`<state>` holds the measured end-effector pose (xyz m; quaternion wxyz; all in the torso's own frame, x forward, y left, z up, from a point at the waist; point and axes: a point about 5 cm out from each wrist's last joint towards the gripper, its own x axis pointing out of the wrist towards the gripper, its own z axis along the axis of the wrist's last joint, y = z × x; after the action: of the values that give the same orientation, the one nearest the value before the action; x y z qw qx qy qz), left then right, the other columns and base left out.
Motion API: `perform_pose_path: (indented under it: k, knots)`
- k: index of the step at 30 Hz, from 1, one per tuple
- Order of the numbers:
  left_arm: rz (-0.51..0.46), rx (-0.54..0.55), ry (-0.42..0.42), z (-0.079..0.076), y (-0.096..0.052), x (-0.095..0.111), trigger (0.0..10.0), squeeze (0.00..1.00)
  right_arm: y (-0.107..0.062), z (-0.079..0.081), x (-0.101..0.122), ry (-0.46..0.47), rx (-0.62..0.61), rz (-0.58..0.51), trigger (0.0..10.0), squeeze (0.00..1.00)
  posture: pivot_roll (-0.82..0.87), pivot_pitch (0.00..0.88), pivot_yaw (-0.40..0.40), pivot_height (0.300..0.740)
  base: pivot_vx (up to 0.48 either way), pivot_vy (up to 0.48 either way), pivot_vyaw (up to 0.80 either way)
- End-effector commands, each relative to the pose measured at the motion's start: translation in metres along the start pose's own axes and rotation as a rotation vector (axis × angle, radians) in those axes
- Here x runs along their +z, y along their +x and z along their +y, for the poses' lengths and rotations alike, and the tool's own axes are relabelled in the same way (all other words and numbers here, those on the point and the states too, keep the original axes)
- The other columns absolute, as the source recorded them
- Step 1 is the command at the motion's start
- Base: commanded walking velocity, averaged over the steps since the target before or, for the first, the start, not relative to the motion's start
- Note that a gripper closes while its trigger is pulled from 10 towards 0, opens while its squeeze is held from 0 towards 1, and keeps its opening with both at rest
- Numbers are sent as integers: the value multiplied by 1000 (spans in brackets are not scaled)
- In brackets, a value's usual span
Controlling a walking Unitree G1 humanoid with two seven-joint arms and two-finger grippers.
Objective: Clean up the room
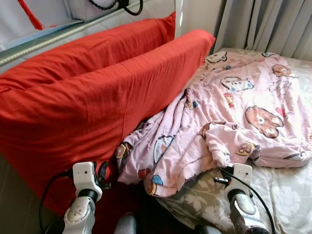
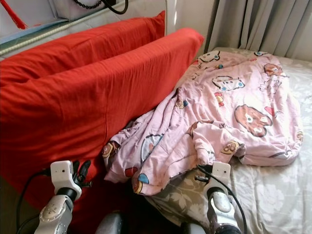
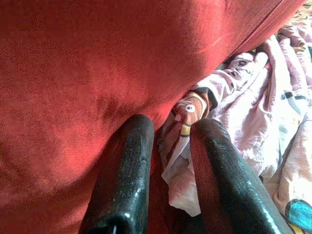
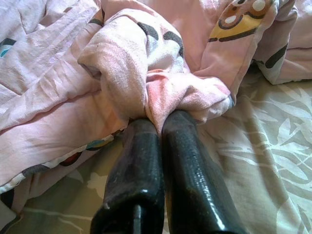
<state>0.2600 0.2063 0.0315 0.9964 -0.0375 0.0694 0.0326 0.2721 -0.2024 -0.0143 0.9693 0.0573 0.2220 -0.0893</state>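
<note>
Crumpled pink cotton blanket with cartoon bear prints [image 1: 229, 117] lies heaped across the bed, on a grey-beige sheet with a pale leaf pattern [image 1: 282, 190]; its near-left edge runs down into the gap against two big red fabric-covered cushions [image 1: 92, 92] that stand on edge along the bed's left side, one behind the other. Right pincer [image 4: 158, 122] is low at the blanket's near edge, fingers [image 4: 187, 161] pressed together with a fold of the pink blanket nipped between the tips, so it's clenched on the blanket; the bunched fold bulges up just past the fingertips, leaf-print sheet directly beneath and beside them. Right wrist housing [image 1: 240, 174] sits just below the blanket hem in the head views, black cable looping off it. Left pincer [image 3: 168, 131] is released: two black fingers [image 3: 127, 170] apart, one lying against the red cushion cover, the other next to the blanket's hanging edge, where a small bear print shows between the tips; can't tell if the fabric actually touches either finger. Left wrist housing [image 1: 84, 176] is in front of the lower face of the near cushion. Grey curtains [image 1: 263, 24] hang behind the far end of the bed; a black cable [image 1: 124, 6] loops on the ledge behind the cushions.
</note>
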Motion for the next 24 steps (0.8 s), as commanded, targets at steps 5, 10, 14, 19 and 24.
perform_pose_path:
  k: [5,10,14,19,24]
  knots:
    - [1,14,2,3,3,0,10000,0,1,2,4,12,0,-19,10000,0,65,0,32,642,0,0,0]
    - [1,19,-2,4,1,-4,10000,0,1,3,5,20,5,-27,10000,0,69,0,32,642,0,0,0]
    - [6,33,-7,6,0,-6,10000,0,2,5,6,20,14,-37,10000,0,72,0,29,652,0,0,0]
    - [12,38,-10,7,0,-8,10000,0,2,5,6,24,11,-34,10000,0,73,0,29,687,0,0,0]
    - [24,45,-16,8,-1,-12,10000,0,2,4,6,25,10,-33,10000,0,71,0,27,707,0,0,0]
